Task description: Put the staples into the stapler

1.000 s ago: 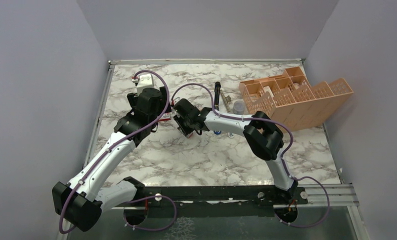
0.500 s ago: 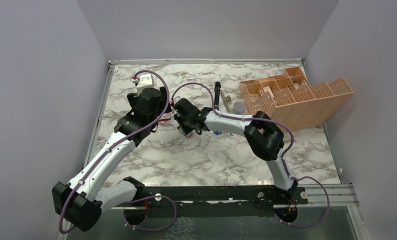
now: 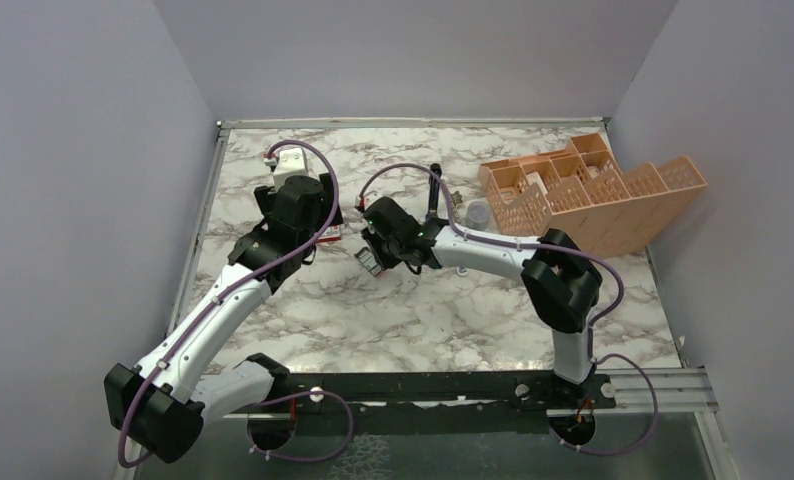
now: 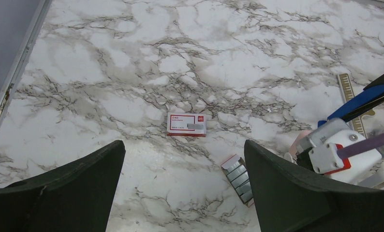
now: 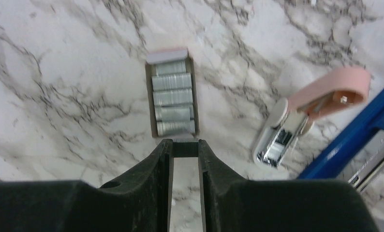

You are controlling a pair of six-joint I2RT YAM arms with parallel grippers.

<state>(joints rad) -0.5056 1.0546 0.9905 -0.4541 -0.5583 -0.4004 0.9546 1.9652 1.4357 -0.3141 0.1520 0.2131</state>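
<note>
Claw state: we see the right gripper (image 5: 184,145) pressed almost together, its tips pinching a small dark strip of staples, lifted clear of the staple tray (image 5: 149,111).
Staples: we count about five silvery strips of staples (image 5: 173,99) side by side in that tray, with a pale flap at its far end. The tray sits on the marble table (image 5: 59,72), just beyond the fingertips.
Mini stapler: pink-and-white mini stapler (image 5: 335,87) lies on its side, right of the tray and apart from it.
Stapler: blue stapler (image 5: 345,139) lies diagonally just past the mini stapler, at the wrist view's right edge. We can't tell if the two touch.
Other claw: left gripper (image 4: 183,150) is spread wide and holds nothing, above the red-and-white box (image 4: 186,124). The box lies flat, apart from the tray.
Metal strip: thin metal strip (image 4: 347,89) lies by the stapler.
Basket: orange slatted organiser (image 3: 593,190) stands at the table's far right. We find its contents too small to tell.
</note>
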